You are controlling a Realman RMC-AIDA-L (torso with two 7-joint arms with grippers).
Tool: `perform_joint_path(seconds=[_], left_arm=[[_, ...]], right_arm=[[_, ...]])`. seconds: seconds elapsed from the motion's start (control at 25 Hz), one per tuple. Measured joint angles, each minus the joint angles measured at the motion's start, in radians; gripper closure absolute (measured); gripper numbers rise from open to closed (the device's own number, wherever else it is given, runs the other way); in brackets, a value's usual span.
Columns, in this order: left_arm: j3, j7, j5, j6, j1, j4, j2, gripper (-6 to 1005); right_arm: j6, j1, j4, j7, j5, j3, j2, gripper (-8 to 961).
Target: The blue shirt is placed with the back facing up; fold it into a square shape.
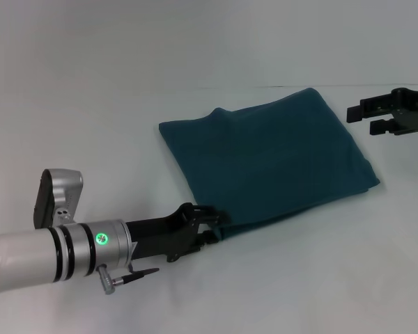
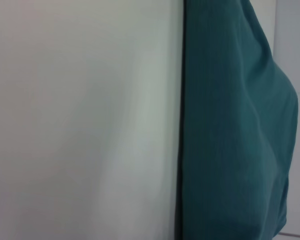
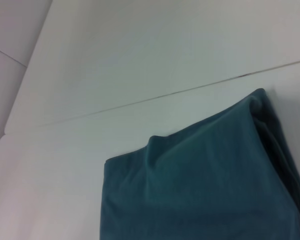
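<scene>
Shirt (image 1: 268,163) lies folded into a rough square on the white table (image 1: 90,104). Left gripper (image 1: 216,224) is at its near corner, fingers open, whether they are closing cannot be told. Right gripper (image 1: 366,118) hovers open just beside the far right corner, apart from it.

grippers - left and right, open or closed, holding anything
left gripper: at the near corner of the blue shirt, open, whether it is closing cannot be told.
right gripper: open, holding nothing, beside the shirt.

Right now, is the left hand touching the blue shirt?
Touching. In the head view the left hand meets the near corner of the blue shirt, with no gap visible.
</scene>
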Motion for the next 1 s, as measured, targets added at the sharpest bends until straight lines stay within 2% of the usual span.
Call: perform_joint_path(seconds=[0.16, 0.68, 0.8, 1.0], left_arm=[[0.001, 0.002, -0.003, 0.005, 0.003, 0.002, 0.0, 618], [0.003, 0.043, -0.016, 0.016, 0.008, -0.01, -0.002, 895], [-0.001, 0.056, -0.019, 0.042, 0.03, -0.001, -0.001, 967], [-0.01, 0.06, -0.016, 0.108, 0.09, 0.058, 0.006, 963]], right_arm=[[0.0, 0.0, 0.0, 0.0, 0.005, 0.0, 0.0, 234], [-0.001, -0.004, 0.011, -0.001, 0.009, 0.01, 0.0, 235], [-0.001, -0.007, 0.012, -0.001, 0.009, 0.011, -0.001, 234], [-0.002, -0.01, 0.02, -0.001, 0.009, 0.017, 0.0, 232]])
